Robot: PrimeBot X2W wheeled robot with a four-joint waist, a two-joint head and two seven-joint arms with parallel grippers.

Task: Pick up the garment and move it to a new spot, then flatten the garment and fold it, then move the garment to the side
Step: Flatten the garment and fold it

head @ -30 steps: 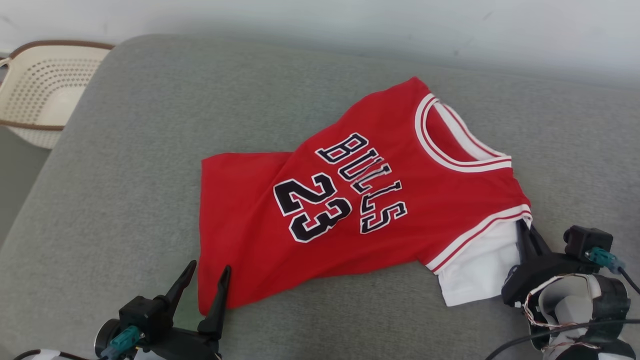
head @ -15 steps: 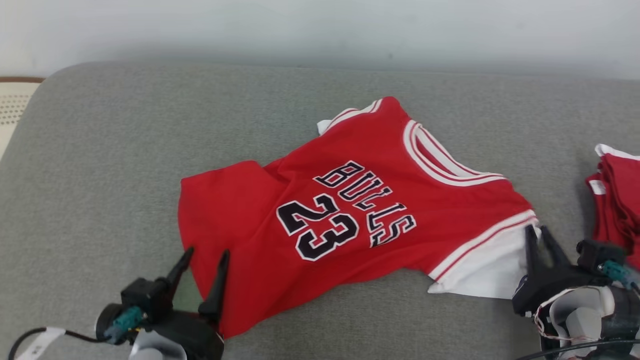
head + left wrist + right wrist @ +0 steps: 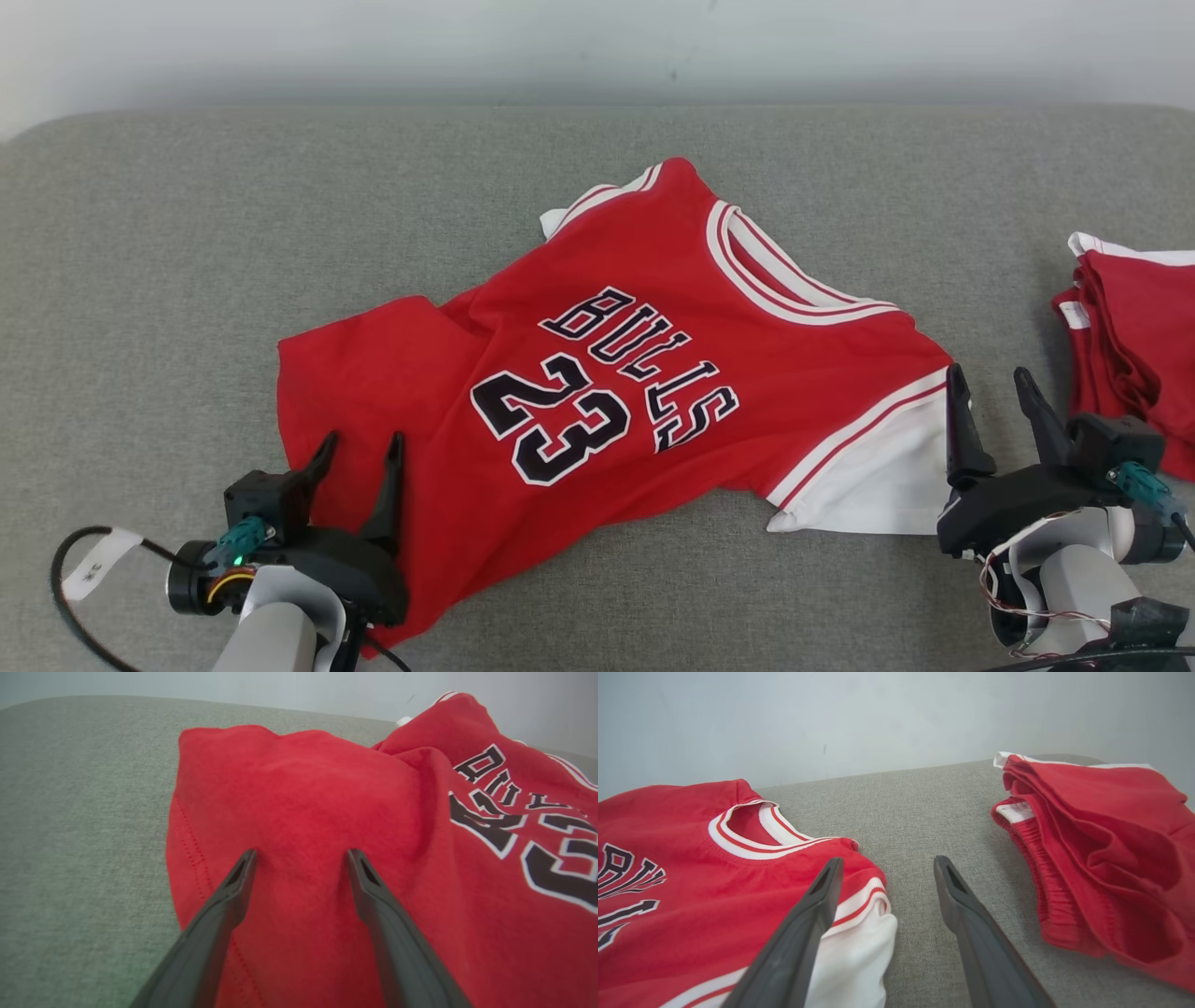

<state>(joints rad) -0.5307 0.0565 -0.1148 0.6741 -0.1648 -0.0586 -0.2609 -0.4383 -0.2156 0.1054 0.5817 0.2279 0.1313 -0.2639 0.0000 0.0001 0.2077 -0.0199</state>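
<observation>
Left tool (image 3: 362, 443) spread wide, both dark fingers low over the near-left hem of the red Bulls jersey (image 3: 607, 373). From its wrist view the tips look to be resting on the cloth, with nothing pinched between them. Right tool (image 3: 988, 373) gapes just as wide at the near-right corner, one finger over the white sleeve (image 3: 873, 490), the other over bare grey cushion (image 3: 187, 233). Nothing in its grip either.

And the jersey itself? Face up in the middle of the cushion, lying at a slant, collar toward the far right, hem toward the near left, "23" plain to read. It isn't flat, though: a ridge runs up the left side, and the hem end is humped and rumpled. Well to the right sits a stack of red clothes (image 3: 1139, 336), apart from the jersey.

So where are we? By my read, the jersey is down at its spot and the smoothing is the step in hand. Creases need pulling out, then comes the fold, then the shift to the side. Most of the job is ahead.
</observation>
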